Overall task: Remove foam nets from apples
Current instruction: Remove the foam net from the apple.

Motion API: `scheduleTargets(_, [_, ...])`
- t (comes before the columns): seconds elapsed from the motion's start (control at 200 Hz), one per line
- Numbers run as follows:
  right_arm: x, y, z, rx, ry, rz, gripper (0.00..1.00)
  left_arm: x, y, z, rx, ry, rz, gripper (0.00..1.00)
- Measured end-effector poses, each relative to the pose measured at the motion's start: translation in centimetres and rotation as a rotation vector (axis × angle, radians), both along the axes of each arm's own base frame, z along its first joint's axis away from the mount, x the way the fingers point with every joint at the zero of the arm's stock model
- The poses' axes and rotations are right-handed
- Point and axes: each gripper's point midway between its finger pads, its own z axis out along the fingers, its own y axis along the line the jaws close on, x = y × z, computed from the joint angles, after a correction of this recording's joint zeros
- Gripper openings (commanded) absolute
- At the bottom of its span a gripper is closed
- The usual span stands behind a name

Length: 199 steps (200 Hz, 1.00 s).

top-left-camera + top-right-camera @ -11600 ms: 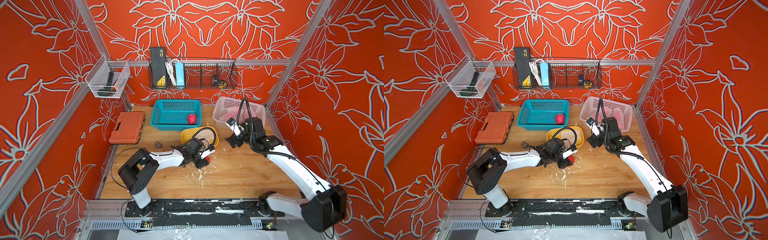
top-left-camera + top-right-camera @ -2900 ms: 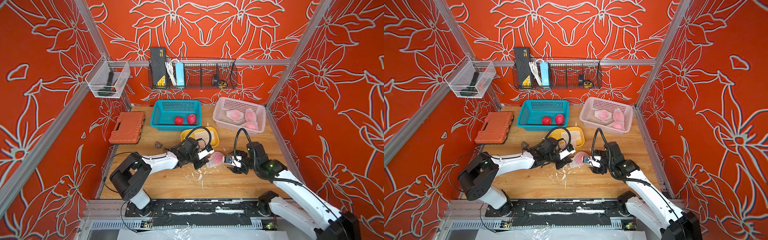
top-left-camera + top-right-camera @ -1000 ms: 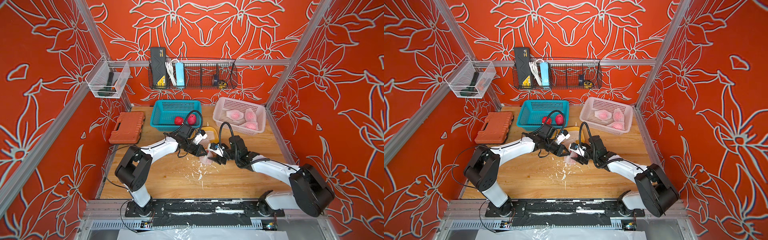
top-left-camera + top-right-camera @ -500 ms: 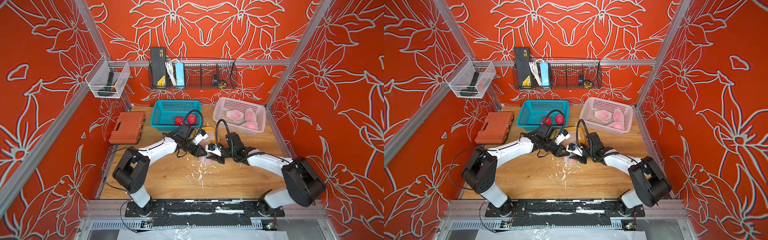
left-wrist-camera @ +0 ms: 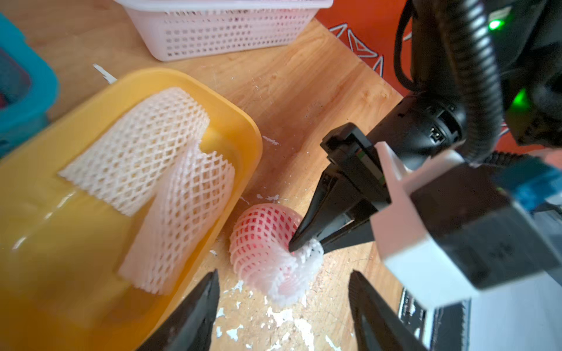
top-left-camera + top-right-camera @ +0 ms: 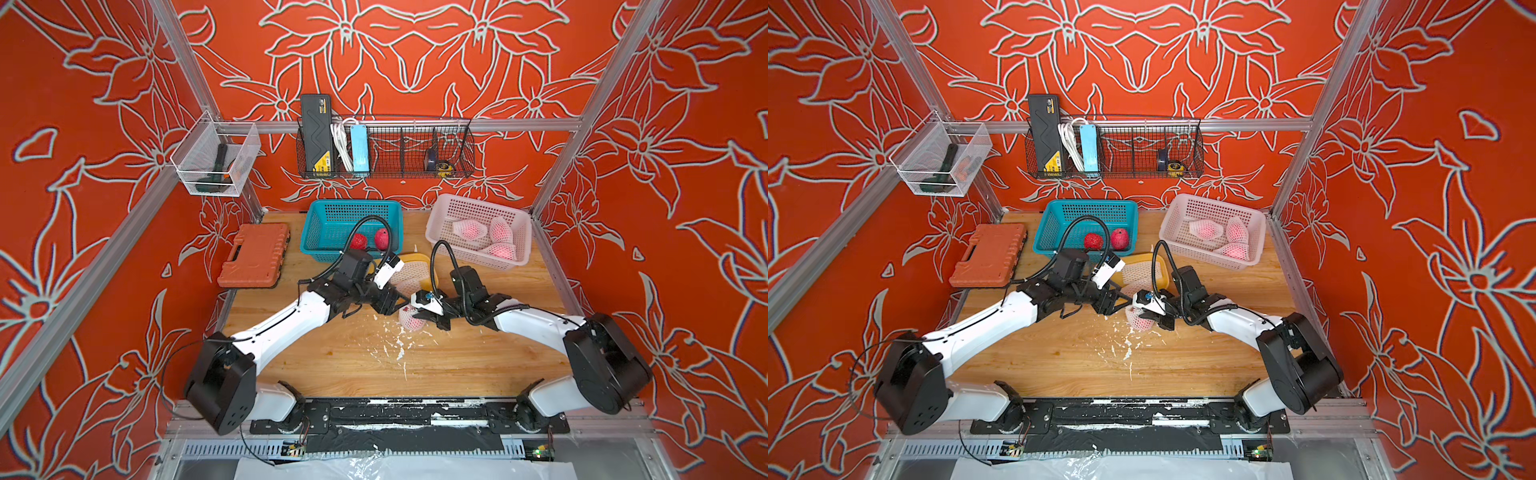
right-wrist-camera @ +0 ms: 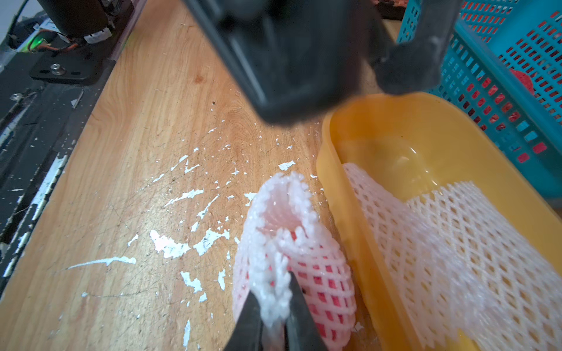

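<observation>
A netted apple (image 6: 408, 319) (image 6: 1138, 319) lies on the wooden table beside a yellow tray (image 6: 420, 261). My right gripper (image 7: 273, 304) (image 5: 299, 247) is shut on the bunched rim of its foam net (image 7: 292, 231). My left gripper (image 5: 282, 279) (image 6: 395, 300) hovers open just above the net's loose end (image 5: 289, 273), touching nothing. Two empty foam nets (image 5: 137, 152) (image 5: 185, 212) lie in the tray. Two bare red apples (image 6: 358, 241) (image 6: 381, 239) sit in the blue basket (image 6: 316, 232). Three netted apples (image 6: 469, 228) rest in the pink basket (image 6: 440, 208).
White foam crumbs (image 6: 395, 345) litter the table in front of the apple. An orange tool case (image 6: 253, 255) lies at the left edge. A wire rack (image 6: 386, 149) hangs on the back wall. Both arms meet close together at the table's middle.
My left gripper has opened and let go of the netted apple. My right gripper has closed on the net's rim. The apple now rests on the table beside the tray.
</observation>
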Motion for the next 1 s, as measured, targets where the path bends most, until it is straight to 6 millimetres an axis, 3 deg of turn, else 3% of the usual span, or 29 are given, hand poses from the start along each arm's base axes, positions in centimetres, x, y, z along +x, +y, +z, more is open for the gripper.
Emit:
scheduleTargets(0.175, [-0.2, 0.1, 0.9, 0.023, -0.011, 0.007, 0.11, -3.2, 2.4, -3.3, 0.05, -0.108, -0.048, 0.62])
scheduleTargets(0.31, [-0.2, 0.1, 1.2, 0.029, -0.016, 0.006, 0.11, -4.5, 2.8, -5.5, 0.059, -0.134, -0.088, 0.63])
scheduleTargets(0.51, [-0.4, 0.0, 0.9, 0.026, -0.009, 0.006, 0.11, -3.5, 1.4, -5.7, 0.034, -0.199, -0.139, 0.63])
scheduleTargets(0.731, [-0.9, -0.4, 0.5, 0.021, -0.002, 0.007, 0.11, -2.7, -1.6, -5.7, 0.022, -0.232, -0.227, 0.59])
scheduleTargets(0.996, [-0.9, -0.4, 1.8, 0.044, -0.041, 0.008, 0.13, -2.2, -3.2, -6.1, 0.007, -0.237, -0.27, 0.37])
